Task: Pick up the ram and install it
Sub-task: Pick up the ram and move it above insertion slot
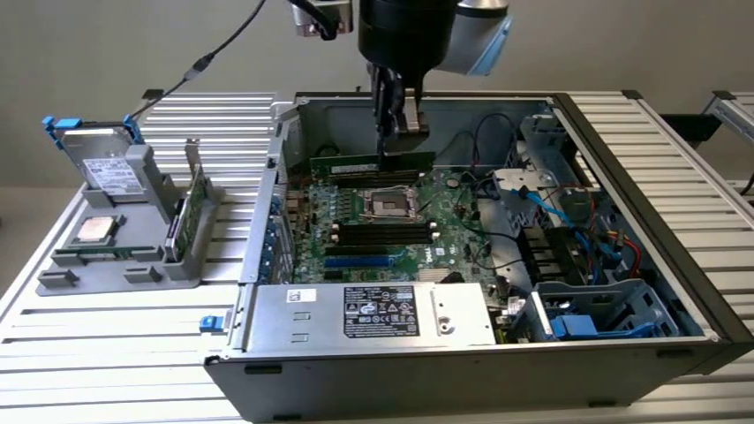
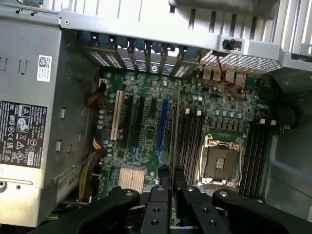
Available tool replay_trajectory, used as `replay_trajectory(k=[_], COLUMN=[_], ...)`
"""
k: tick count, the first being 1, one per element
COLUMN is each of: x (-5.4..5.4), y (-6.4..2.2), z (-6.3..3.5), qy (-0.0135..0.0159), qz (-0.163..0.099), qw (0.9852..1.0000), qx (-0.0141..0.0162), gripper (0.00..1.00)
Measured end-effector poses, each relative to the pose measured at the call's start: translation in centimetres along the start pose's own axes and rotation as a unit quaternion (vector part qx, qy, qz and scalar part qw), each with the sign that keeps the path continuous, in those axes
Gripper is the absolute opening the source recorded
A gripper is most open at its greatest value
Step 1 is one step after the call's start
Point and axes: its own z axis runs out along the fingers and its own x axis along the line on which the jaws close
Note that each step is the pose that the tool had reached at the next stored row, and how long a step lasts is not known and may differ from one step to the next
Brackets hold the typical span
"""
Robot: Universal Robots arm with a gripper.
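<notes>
1. The open computer case (image 1: 448, 380) lies on a slatted table (image 1: 118, 344). Its power supply (image 1: 460, 314) runs along the near wall in the exterior view.
2. The motherboard (image 1: 454, 234) covers the case floor, with black memory slots (image 1: 383, 234) on either side of the CPU socket (image 1: 389, 201).
3. The gripper (image 1: 401, 148) reaches down into the case, its fingers clamped on the ram (image 1: 353, 164).
4. The ram hangs level and on edge above the motherboard, well clear of the slots beside the socket. It does not touch them.

Exterior high oblique, wrist close overhead, motherboard (image 1: 460, 231) (image 2: 224, 109) shared
</notes>
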Motion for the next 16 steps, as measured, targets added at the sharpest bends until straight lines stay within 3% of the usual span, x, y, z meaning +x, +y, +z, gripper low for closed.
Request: replay_trajectory(k=[12, 16], x=[0.1, -0.1], y=[-3.04, -3.51], z=[1.73, 2.45], qy=[-0.0005, -0.0007], qz=[0.013, 0.017], qw=[0.9999, 0.9999], qx=[0.0004, 0.0005], gripper=[0.13, 0.13])
